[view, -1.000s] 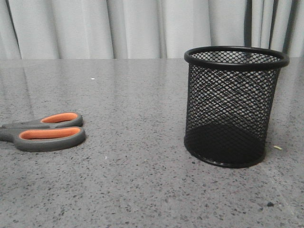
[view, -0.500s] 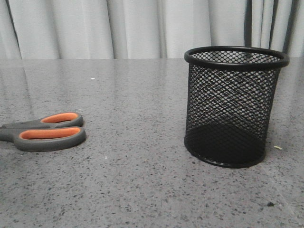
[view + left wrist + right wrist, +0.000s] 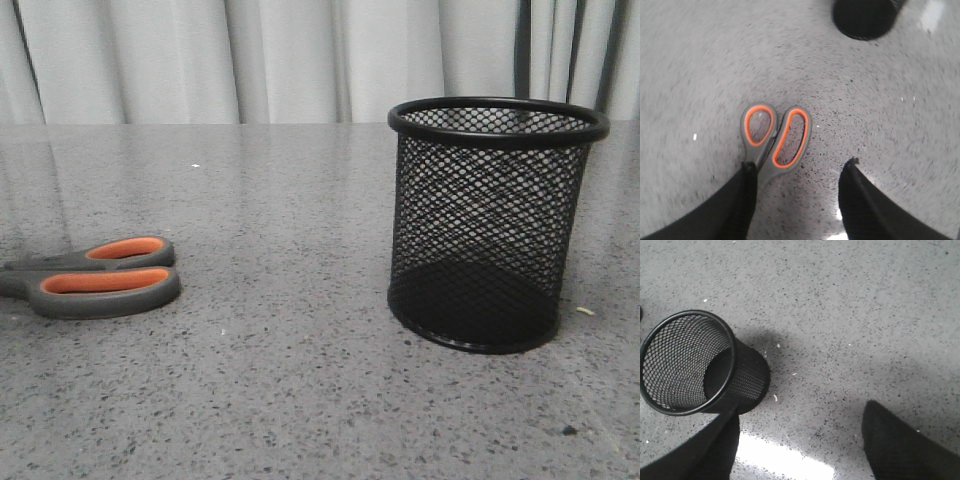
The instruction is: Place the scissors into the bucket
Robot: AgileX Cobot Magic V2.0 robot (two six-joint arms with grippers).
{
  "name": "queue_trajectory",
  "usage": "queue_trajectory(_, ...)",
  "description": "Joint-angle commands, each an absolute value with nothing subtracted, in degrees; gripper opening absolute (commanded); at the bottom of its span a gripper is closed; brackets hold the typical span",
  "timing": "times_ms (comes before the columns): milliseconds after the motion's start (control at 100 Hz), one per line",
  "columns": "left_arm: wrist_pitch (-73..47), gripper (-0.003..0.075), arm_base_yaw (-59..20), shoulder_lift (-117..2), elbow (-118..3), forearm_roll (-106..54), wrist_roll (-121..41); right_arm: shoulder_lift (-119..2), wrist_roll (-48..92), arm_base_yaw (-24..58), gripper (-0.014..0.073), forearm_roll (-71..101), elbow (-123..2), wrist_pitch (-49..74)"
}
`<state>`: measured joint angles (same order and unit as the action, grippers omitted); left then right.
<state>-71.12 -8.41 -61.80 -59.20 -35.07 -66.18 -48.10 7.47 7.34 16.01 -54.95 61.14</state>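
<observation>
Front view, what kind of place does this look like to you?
Probably a staged tabletop test setup: a bare grey speckled table, a plain pale curtain behind it, and only scissors and a mesh bucket laid out.

A grey speckled tabletop [image 3: 300, 380] fills the front view, its polished surface showing pale reflections toward the back. Behind its far edge hangs a light grey curtain [image 3: 280, 60] in vertical folds. A small pale crumb [image 3: 585, 311] lies on the stone near the right side, and a dark speck [image 3: 568, 430] sits closer to the camera.
</observation>
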Motion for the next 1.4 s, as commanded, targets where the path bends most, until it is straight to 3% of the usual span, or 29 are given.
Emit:
queue_trajectory(0, -72.0, 0.0349, -10.5, -62.9, -61.1, -37.7, -72.4, -48.1, 8.1, 7.6, 0.0466, 16.8, -57.0, 58.1)
queue_trajectory(650, -68.7, 0.0349, -12.9, -78.4, -64.2, -26.4, -73.2, -48.3, 8.9, 7.6, 0.0466, 16.8, -57.0, 56.5)
queue_trajectory(1390, -68.7, 0.0349, -19.6, -86.2, -67.6, -14.4, -75.0, -48.9, 8.9, 8.4, 0.0466, 16.8, -57.0, 56.5)
